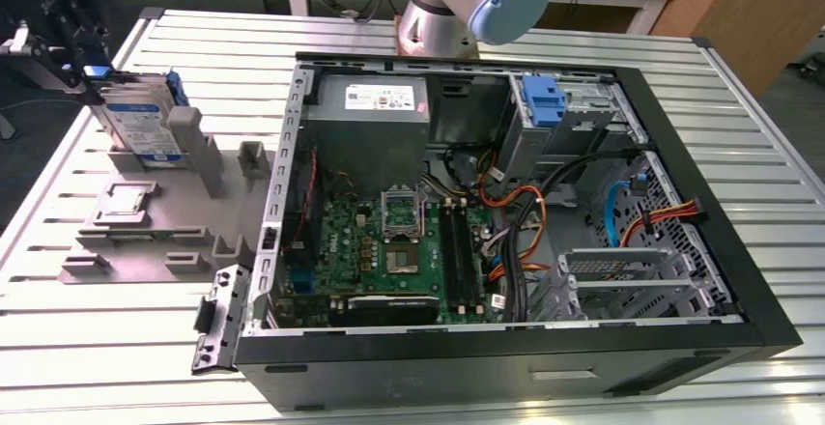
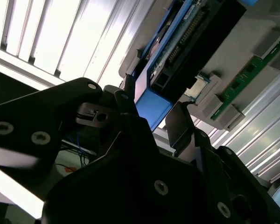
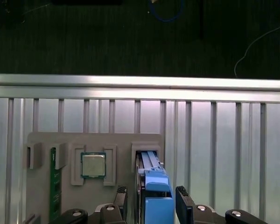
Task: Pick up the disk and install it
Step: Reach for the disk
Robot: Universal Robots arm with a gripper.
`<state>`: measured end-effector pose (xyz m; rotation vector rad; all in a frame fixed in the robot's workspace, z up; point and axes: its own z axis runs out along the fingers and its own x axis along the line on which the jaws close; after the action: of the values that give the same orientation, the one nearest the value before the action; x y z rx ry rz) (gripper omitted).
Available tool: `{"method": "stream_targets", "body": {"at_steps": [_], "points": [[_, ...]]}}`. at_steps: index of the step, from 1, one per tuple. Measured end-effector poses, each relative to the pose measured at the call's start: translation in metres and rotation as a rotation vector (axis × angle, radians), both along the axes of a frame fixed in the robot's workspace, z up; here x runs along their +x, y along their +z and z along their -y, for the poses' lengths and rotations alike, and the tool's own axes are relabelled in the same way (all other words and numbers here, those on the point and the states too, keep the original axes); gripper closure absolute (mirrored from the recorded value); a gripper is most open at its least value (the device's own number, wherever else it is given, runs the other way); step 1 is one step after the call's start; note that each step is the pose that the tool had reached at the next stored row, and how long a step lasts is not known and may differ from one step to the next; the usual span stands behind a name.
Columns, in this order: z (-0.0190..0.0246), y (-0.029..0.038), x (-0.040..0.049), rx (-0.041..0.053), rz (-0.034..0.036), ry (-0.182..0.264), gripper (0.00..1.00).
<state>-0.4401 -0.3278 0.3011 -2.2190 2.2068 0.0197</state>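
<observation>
Disk [image 1: 138, 121], a flat rectangular silver hard drive with a white-and-blue label and a blue plastic carrier bracket: seated on edge in a slot of the grey moulded plastic holder [image 1: 155, 241]. Located near the edge of the slatted aluminium table [image 1: 103, 367] at the exterior view's left, toward the far corner. Not yet lifted out. Well apart from the open black computer case [image 1: 516, 348] at the table's middle.

Orientation: broad faces upright, upper edge running square to that table edge. Long side judged to stand upright, though not certain.

Black two-finger gripper [image 3: 153, 203]: positioned directly over the disk's upper edge, at the end nearest the table edge. Fingers [image 3: 122, 198] placed one on each broad face of the blue bracket, so the closing line crosses the disk's thickness. Jaws parted, with a narrow gap visible on each side in the first wrist view; nothing clamped, by that evidence. Disk therefore between the jaws, not beside them.

Square silver processor chip [image 3: 93, 164] and green memory module [image 3: 55, 182]: in neighbouring pockets of the holder, clear of the fingers.
</observation>
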Motion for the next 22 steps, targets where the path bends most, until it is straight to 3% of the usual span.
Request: {"method": "stream_targets", "body": {"at_steps": [10,22], "points": [[0.0000,-0.0084,0.0000,0.0004,-0.0008,-0.018,0.47],[0.0000,-0.0125,0.0000,0.0011,-0.0049,-0.020,0.47]]}}
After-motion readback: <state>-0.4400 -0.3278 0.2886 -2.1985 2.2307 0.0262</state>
